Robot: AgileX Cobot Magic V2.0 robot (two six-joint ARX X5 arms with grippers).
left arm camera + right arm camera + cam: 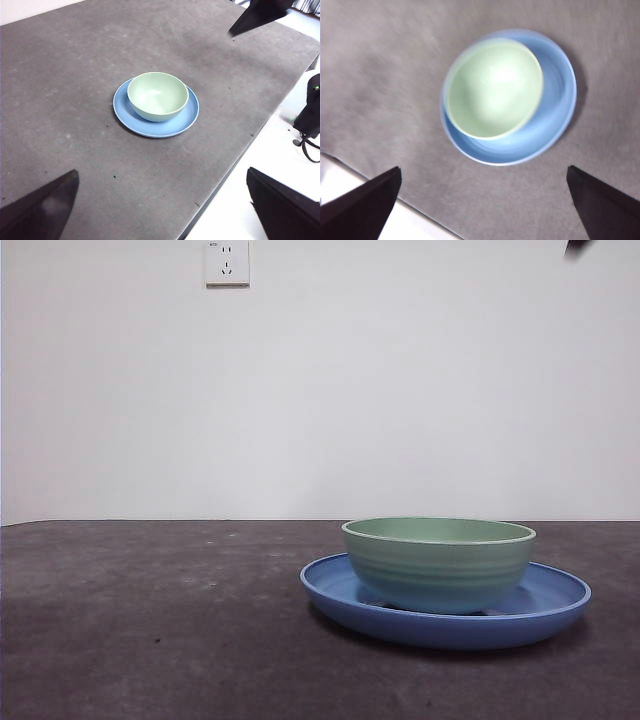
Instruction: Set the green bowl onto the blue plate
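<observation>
The pale green bowl (438,562) sits upright in the blue plate (340,590), a little off the plate's centre. From the left wrist view the bowl (157,96) and plate (190,115) lie well away from my left gripper (162,210), whose jaws stand wide apart and empty. Seen from straight above, the bowl (493,89) rests on the plate (557,95) below my right gripper (482,207), which is open and holds nothing. A black tip (577,246) of an arm shows at the front view's top right corner, and the right gripper's tip (257,15) hangs high above the table.
The dark grey table (150,620) stretches around the plate, with its edge (225,175) near the plate in the left wrist view and a white floor beyond. A wall socket (227,262) is on the white wall behind.
</observation>
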